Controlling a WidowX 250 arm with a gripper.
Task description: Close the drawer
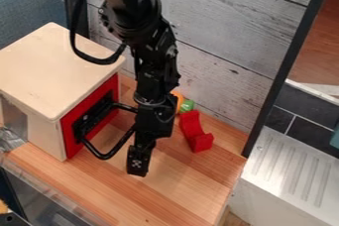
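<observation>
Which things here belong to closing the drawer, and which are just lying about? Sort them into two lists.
For the job:
- red drawer front
- black handle
- wooden cabinet
- gripper

Just lying about:
- curved red piece
- green object
- orange object, partly hidden behind the arm

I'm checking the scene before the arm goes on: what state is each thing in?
Drawer: looks closed or nearly so; a small gap can't be ruled out.
Black handle: juts out from the drawer's red front.
Hand: hanging down in front of the drawer.
Red curved piece: lying on the wooden surface.
Green piece: near the plank wall, just behind the red piece.
</observation>
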